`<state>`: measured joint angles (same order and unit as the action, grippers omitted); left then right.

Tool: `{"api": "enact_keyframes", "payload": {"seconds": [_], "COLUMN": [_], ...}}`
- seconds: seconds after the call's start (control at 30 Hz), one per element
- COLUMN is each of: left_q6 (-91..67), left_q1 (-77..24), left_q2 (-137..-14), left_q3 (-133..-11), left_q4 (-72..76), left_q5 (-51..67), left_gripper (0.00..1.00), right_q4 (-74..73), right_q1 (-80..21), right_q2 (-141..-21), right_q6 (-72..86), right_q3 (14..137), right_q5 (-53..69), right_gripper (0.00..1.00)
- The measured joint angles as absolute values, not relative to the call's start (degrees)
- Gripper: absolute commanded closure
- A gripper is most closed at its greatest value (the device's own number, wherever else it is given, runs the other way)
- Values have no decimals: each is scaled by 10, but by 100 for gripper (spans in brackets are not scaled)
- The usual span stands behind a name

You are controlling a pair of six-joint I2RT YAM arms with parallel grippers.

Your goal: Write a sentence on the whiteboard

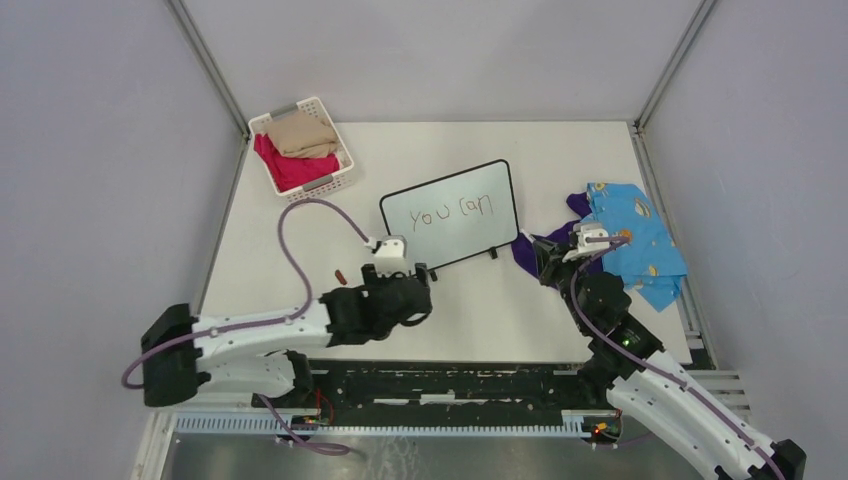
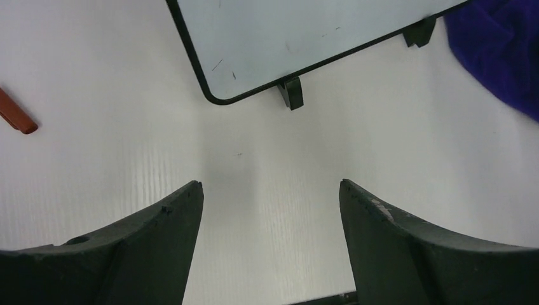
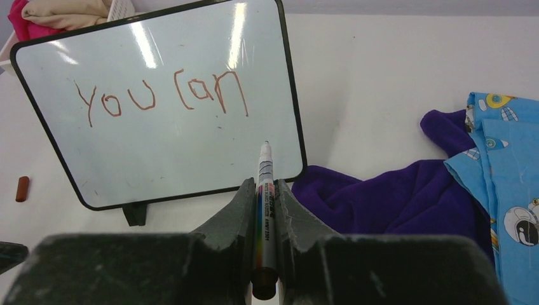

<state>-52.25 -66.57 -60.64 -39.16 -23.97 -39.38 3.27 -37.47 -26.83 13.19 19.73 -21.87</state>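
The whiteboard (image 1: 450, 215) stands tilted on two black feet mid-table, with "you can" written on it in reddish ink. It also shows in the right wrist view (image 3: 159, 146) and, as its lower corner only, in the left wrist view (image 2: 305, 38). My right gripper (image 1: 548, 256) (image 3: 262, 185) is shut on a whiteboard marker (image 3: 265, 190). The marker's uncapped tip points at the board's lower right part, close in front of it; I cannot tell whether it touches. My left gripper (image 1: 418, 275) (image 2: 271, 184) is open and empty, well above the table before the board's lower left corner.
The marker's red cap (image 1: 341, 273) (image 2: 16, 113) (image 3: 21, 189) lies on the table left of the board. A white slatted basket (image 1: 325, 183) with clothes stands at the back left. A purple cloth (image 1: 527, 250) (image 3: 394, 197) and a blue patterned cloth (image 1: 635, 235) (image 3: 502, 165) lie to the right.
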Motion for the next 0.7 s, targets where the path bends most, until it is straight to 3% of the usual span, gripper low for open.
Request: {"api": "enact_keyframes", "payload": {"seconds": [0.23,0.7], "left_q6": [-572,-572], "left_q1": [-699,-690], "left_q2": [-840,-1014], "left_q3": [-521,-614], "left_q4": [-270,-265], "left_q5": [-477,-479], "left_gripper": [27,50], "right_q4": [4,-26], "right_q1": [-375,-375], "right_q2": [-244,-206], "right_q6": [126,116], "right_q3": [194,194], "right_q5": [-230,-238], "right_gripper": [100,100]}}
